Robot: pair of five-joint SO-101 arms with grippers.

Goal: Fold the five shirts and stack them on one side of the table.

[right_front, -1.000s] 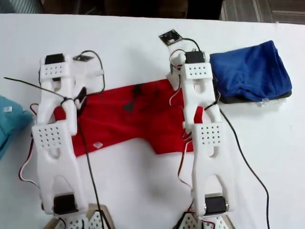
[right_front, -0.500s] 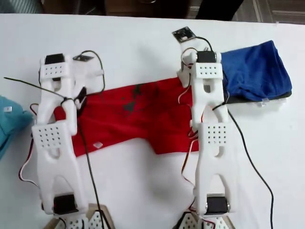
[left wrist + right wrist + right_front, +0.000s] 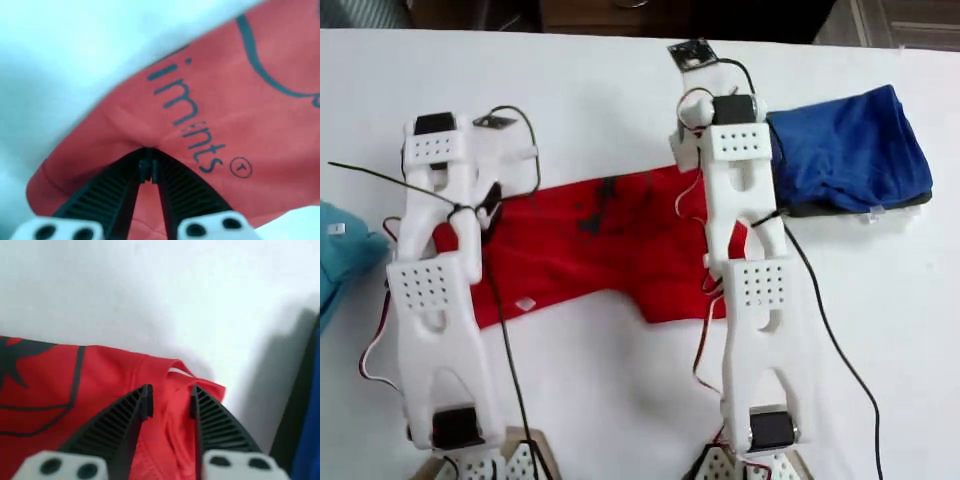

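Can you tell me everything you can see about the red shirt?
The red shirt looks like soft cloth with dark letters and lines printed on it. It lies spread flat across the middle of the white table, and its near edge is uneven, lower on one side. An arm stands over each end. The left claw is shut and pinches a small pucker of the cloth. The right claw is open over a rumpled, folded corner, and I cannot tell if it touches.
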